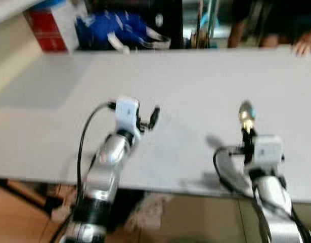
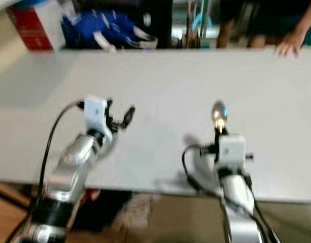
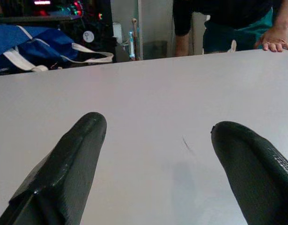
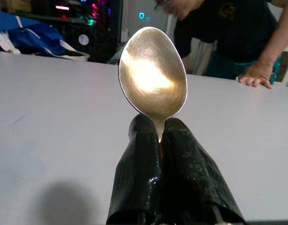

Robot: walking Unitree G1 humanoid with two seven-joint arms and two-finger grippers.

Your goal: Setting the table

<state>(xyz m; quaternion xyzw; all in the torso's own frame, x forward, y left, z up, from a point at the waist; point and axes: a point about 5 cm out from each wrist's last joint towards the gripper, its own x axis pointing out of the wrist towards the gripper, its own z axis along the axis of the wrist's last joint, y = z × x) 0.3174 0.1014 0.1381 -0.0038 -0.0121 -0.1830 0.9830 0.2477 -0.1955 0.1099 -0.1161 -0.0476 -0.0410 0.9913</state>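
Right wrist view: right end effector (image 4: 160, 136) clamped on a gold spoon (image 4: 153, 77) above the grey surface (image 1: 195, 76). Left end effector (image 3: 155, 136) spread wide, empty. No legible writing.

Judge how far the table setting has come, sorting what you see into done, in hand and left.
Done: nothing is laid yet on the white table. In hand: the right end effector is shut on a gold spoon, held over the table with its bowl pointing away. The left end effector is open above the tabletop. Left: placing the spoon. A person's hand rests on the far edge.
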